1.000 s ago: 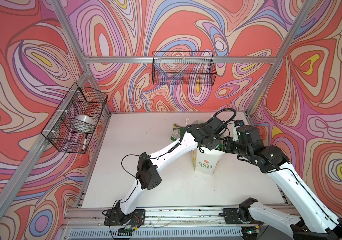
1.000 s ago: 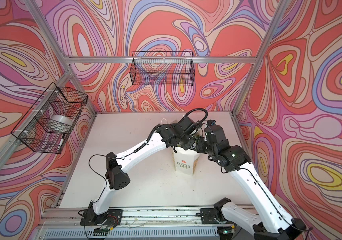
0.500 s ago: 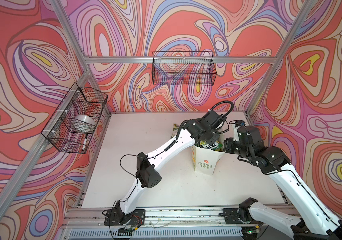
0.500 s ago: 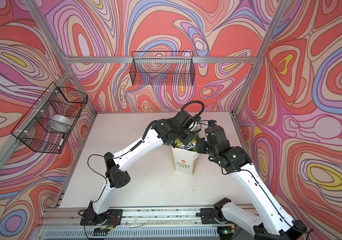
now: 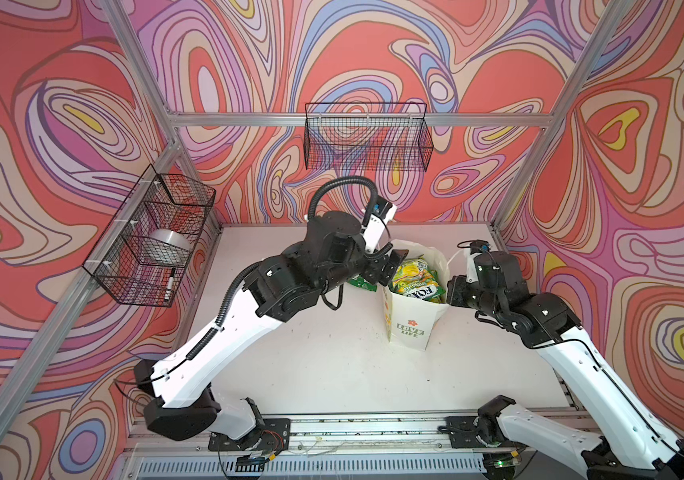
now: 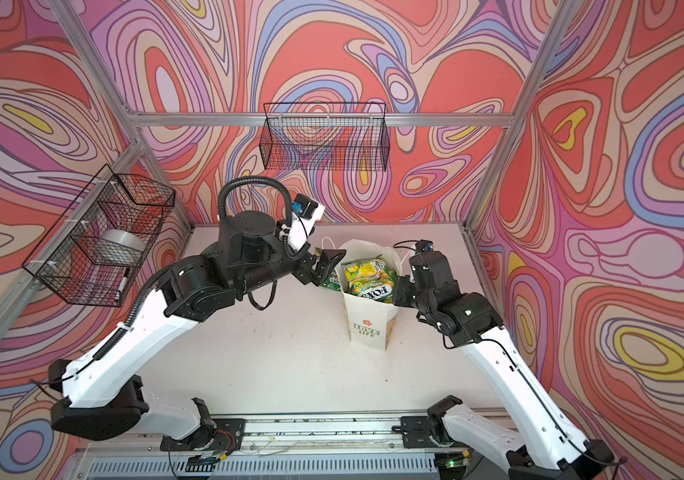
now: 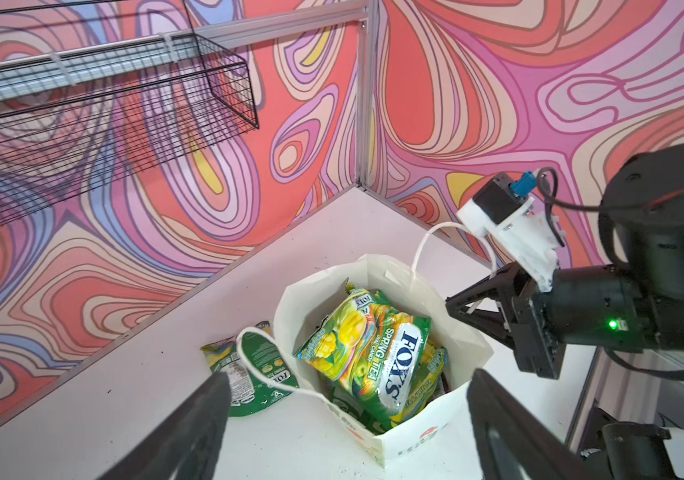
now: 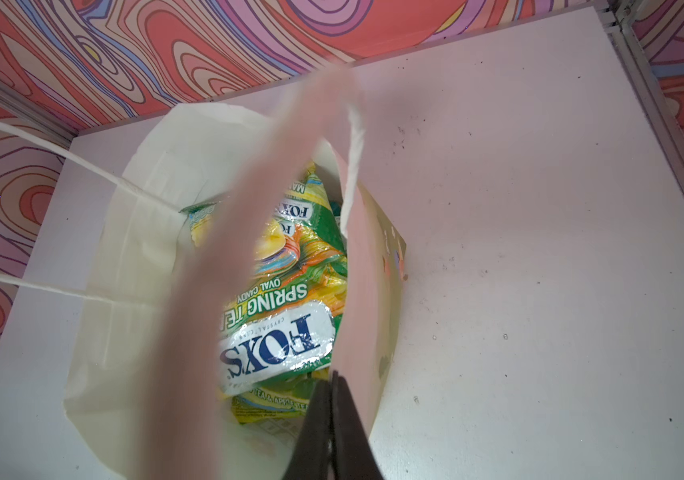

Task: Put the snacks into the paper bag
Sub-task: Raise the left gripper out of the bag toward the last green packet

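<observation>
Paper bag [image 5: 408, 328] — upright on table [image 5: 323, 365], right of centre in both top views. Snacks [image 7: 373, 353] heaped inside: top green-yellow packet legible, at least two beneath, lower ones hidden. One loose packet [image 7: 257, 374] on table just beside bag. Left gripper [image 7: 348, 376]: fingers spread wide, bases cut off at lower frame edge. Right gripper [image 8: 330, 399]: fingers pressed together — pinching bag rim, rim blurred. Wire baskets [image 5: 367, 137]: two.

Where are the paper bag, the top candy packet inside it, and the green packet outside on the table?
paper bag [image 5: 408, 328]: a top view, printed front wall.
top candy packet [image 7: 400, 365]: left wrist view, white FOX'S label.
green packet [image 7: 259, 359]: left wrist view, its middle.
</observation>
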